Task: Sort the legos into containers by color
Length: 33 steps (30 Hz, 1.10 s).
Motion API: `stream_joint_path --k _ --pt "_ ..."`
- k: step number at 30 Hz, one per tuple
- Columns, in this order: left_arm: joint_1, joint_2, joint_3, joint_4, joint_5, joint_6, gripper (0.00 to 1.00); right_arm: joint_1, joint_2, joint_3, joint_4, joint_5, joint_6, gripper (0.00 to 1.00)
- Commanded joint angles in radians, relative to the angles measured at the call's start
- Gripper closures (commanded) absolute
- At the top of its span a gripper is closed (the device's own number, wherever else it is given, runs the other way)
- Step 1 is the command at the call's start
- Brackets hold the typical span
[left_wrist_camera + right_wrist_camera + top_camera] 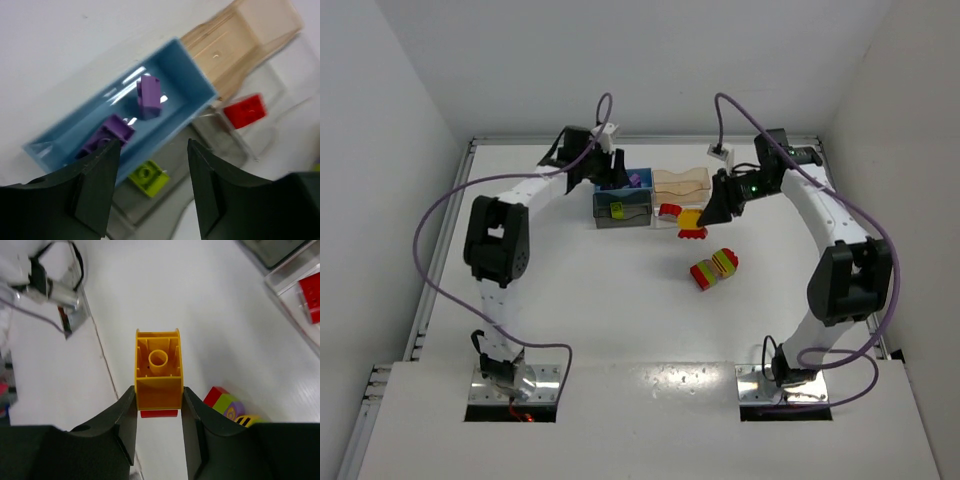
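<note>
The blue bin [180, 80] is glossy plastic with white glare on its floor, and the peach bin [260, 30] is translucent plastic. The yellow brick [159, 372] is smooth moulded plastic, while the fingers [112, 435] of the right gripper [159, 397] look matt and dark. The white table [620, 300] has a soft sheen, and the base plates [515, 385] look like shiny metal.

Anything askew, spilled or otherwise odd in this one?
Nothing is spilled or damaged. Two things stand out: the yellow brick held in the right gripper seems to have a red piece stuck to it, and a multicoloured clump lies unsorted on the table.
</note>
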Motion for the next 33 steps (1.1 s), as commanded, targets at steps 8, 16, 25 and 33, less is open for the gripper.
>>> stream_joint_path --k 8,16,25,33 --pt "-0.030 -0.533 -0.663 0.902 0.541 -0.726 0.36 -0.052 -0.055 -0.285 1.298 -0.185 1.340 1.00" --pt "-0.067 -0.558 -0.736 1.044 0.472 -0.867 0.32 0.052 -0.029 -0.245 1.342 -0.185 1.399 1.00" --pt "-0.086 -0.501 -0.686 1.021 0.492 -0.854 0.29 0.072 -0.058 -0.245 1.351 -0.205 1.408 1.00" --pt "-0.095 -0.411 -0.653 1.186 0.566 -1.021 0.57 0.081 -0.067 -0.254 1.371 -0.205 1.418 1.00"
